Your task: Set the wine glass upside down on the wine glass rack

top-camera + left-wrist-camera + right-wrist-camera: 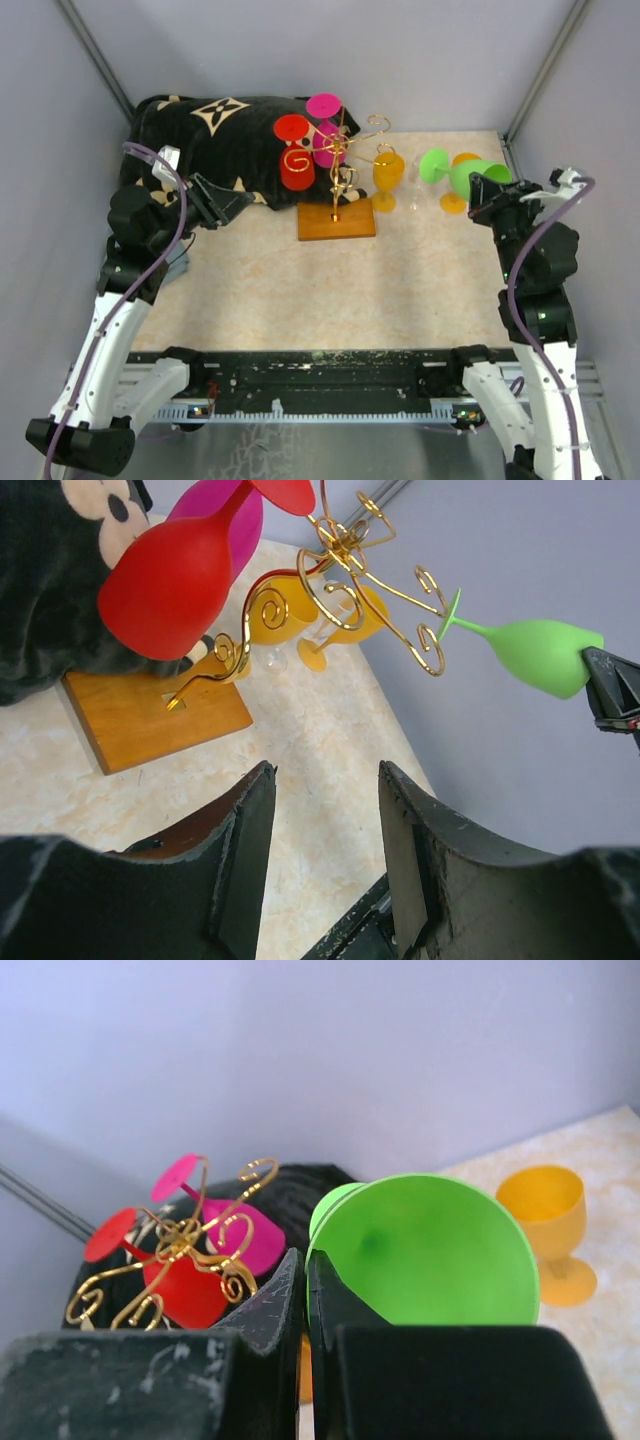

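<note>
1. Right gripper [305,1272]: the jaws are closed on the bowl wall of the green wine glass [430,1250], one finger inside the rim and one outside. The pinch is at the near edge of the rim.

2. Position: the glass lies on its side to the right of the wine glass rack [340,165], and I judge it is clear of the desk [330,290]. Its foot points toward the rack. In the left wrist view the foot is just beside a free spiral arm [432,652].

3. Handling: I judge the glass to be moulded plastic, which makes it light, stiff and smooth. It is unlikely to shatter. A rim pinch gives little contact, so the glass may pivot when it is turned. The stem must stay free, because it has to slide into the spiral so that the foot rests on the wire.

4. Occupied positions: a red glass [295,160] and a magenta glass [325,140] hang on the left side of the rack. An orange glass [388,172] stands just right of the rack's base.

5. Left gripper [325,860]: the jaws are apart and hold nothing. It is to the left of the rack.
</note>
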Action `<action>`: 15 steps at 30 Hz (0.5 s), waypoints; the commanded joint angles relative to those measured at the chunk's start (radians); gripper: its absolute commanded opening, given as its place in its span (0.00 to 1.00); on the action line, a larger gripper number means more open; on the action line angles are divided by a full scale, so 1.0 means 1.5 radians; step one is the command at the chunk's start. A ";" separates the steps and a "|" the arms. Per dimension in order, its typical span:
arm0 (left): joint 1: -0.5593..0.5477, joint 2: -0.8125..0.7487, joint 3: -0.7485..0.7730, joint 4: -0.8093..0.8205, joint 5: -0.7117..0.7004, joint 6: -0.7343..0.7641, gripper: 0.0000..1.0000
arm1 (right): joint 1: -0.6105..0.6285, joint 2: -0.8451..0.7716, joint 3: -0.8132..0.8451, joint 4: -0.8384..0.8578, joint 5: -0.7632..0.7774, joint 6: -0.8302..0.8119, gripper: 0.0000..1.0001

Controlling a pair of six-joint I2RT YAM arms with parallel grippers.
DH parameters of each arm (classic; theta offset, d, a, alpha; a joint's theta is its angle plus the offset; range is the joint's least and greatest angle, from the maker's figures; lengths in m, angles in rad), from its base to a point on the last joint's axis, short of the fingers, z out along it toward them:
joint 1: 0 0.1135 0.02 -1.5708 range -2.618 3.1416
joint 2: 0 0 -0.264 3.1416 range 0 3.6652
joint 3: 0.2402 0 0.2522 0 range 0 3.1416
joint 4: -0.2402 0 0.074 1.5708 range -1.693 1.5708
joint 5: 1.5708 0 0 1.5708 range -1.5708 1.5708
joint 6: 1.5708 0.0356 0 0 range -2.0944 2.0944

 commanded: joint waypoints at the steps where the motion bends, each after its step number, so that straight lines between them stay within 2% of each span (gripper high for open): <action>1: 0.002 -0.012 -0.002 0.050 0.023 -0.031 0.52 | -0.003 -0.035 -0.053 0.166 0.008 0.012 0.00; 7: 0.002 -0.011 -0.024 0.123 0.053 -0.086 0.52 | -0.003 -0.093 -0.151 0.392 -0.042 0.059 0.00; 15: 0.002 -0.004 -0.047 0.232 0.101 -0.154 0.52 | -0.003 -0.037 -0.150 0.592 -0.172 0.161 0.00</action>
